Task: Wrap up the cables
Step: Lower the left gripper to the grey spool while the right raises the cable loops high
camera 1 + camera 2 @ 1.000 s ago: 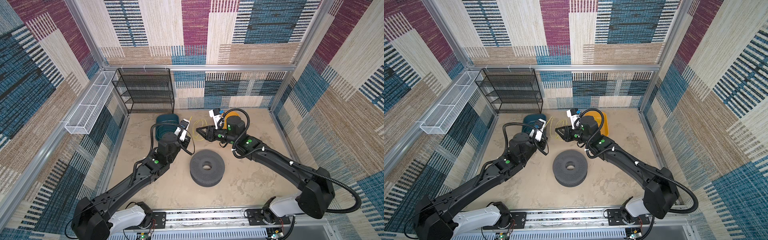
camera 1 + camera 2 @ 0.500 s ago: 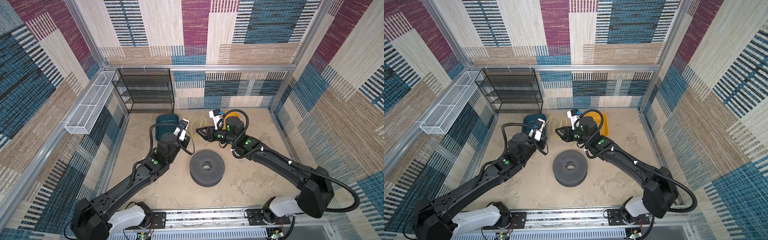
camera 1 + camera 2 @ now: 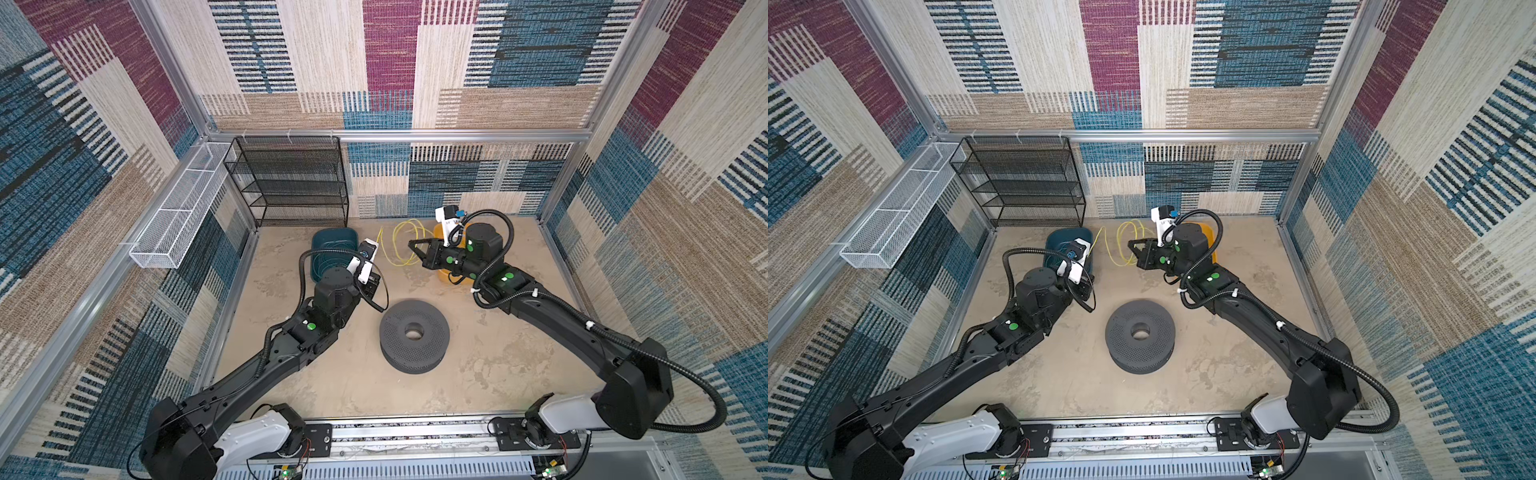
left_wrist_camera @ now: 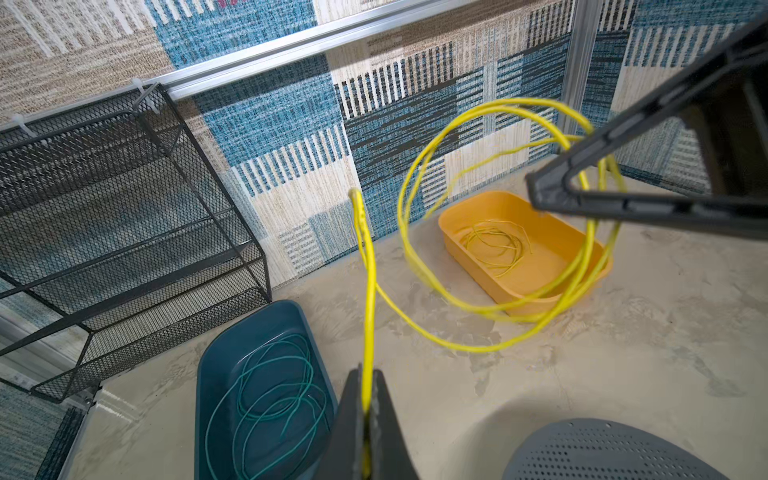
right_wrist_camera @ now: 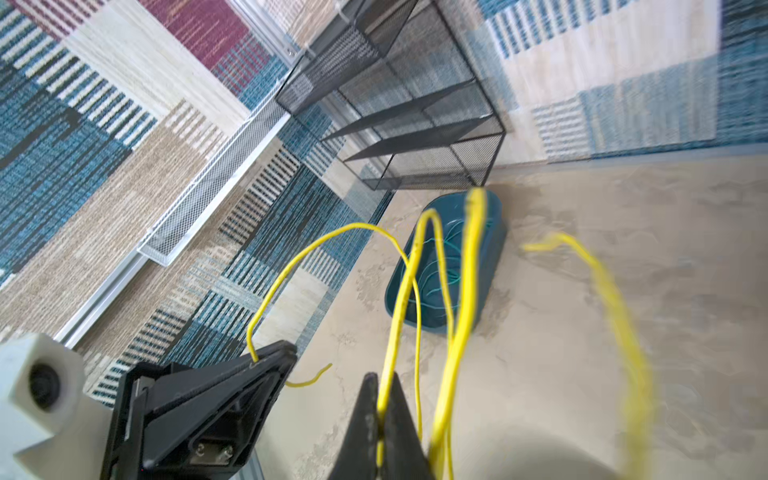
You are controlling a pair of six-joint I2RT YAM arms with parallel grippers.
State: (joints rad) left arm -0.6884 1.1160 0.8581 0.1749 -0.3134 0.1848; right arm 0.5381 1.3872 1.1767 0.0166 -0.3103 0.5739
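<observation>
A thin bright yellow cable (image 4: 370, 291) hangs in loose loops above the floor between my two grippers. The left gripper (image 4: 365, 386) is shut on one strand, which runs up out of its tips and bends back down to the loops. In the right wrist view, the right gripper (image 5: 380, 386) is shut on another strand of the yellow cable (image 5: 400, 316), with more loops dangling beside it. In both top views the right gripper (image 3: 412, 244) sits at the loop (image 3: 395, 241), facing the left arm. A second yellow cable (image 4: 494, 245) lies coiled in the orange bin (image 4: 552, 266).
A teal bin (image 4: 232, 349) holding green cable (image 4: 270, 395) stands by the left arm. A grey perforated spool (image 3: 414, 332) lies in the middle of the floor. A black mesh shelf (image 3: 291, 183) and a white wire basket (image 3: 174, 216) stand at the back left.
My right gripper was open at the loop and has now closed on a strand of the yellow cable. The left gripper has kept its hold and hardly moved.
</observation>
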